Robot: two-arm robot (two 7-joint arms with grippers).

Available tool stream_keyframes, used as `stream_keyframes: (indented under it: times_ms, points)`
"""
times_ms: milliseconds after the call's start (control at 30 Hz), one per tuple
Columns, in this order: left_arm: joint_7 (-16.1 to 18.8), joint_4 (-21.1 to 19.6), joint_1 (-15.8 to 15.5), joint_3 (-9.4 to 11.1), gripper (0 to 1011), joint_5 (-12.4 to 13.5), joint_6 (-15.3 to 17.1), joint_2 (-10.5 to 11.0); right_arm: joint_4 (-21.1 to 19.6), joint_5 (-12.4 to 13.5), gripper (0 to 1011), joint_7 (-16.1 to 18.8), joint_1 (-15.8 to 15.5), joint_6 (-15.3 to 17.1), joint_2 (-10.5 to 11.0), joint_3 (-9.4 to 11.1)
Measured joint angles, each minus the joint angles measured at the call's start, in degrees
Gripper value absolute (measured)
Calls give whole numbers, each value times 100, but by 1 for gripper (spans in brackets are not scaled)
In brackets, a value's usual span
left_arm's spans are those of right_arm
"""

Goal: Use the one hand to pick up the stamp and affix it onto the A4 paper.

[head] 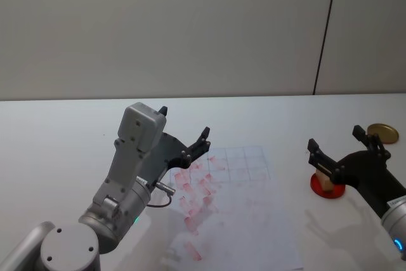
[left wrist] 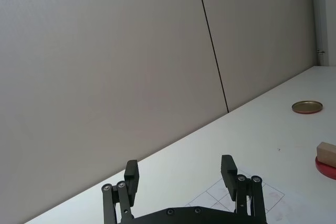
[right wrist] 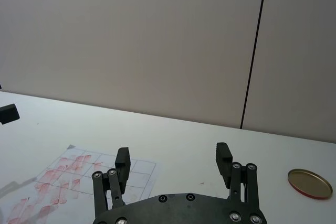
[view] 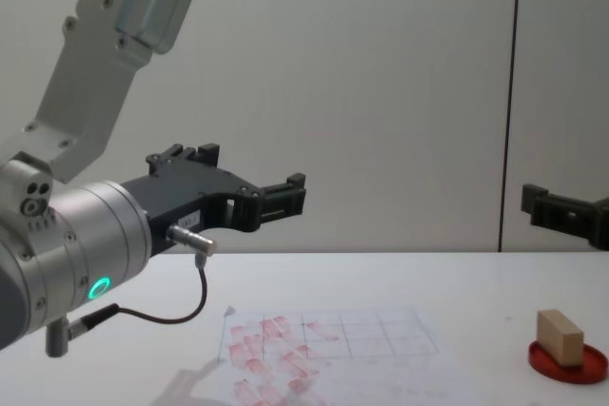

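The right gripper (head: 336, 139) is hovering above the stamp (head: 326, 181) with its fingers spread and empty. If it is descending off-centre, one finger could be tipping the block or dragging the red ink pad (head: 334, 193) across the counter (head: 63, 131). The stamp is showing as a small light-tan wooden block standing on that pad, right of the A4 paper (head: 254, 220), while the left gripper (head: 184, 123) is idling over the paper, fingers apart.

At the lower left of the head view, the left arm (head: 124, 176) has a silvery-white rounded shell and a boxy pale-grey housing. At the chest view's lower left it bears a green-lit ring (view: 98, 287), a thin black cable (view: 186, 316) and a metal plug (view: 190, 240). Its black jaws sit on linkages pinned with bright screws. At the head view's lower right, the right arm (head: 394, 220) shows a blue-lit ring (head: 398, 244).
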Motion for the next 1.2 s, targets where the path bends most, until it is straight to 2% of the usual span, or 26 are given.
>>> stream_keyframes:
  times_ms: [967,1200]
  points:
    - [0,0,0,0,993,0,0,0,13,0,1001,-3,10,10,-8,3]
    - [0,0,0,0,993,0,0,0,98,-8,1001,-198,91,160,-87,15]
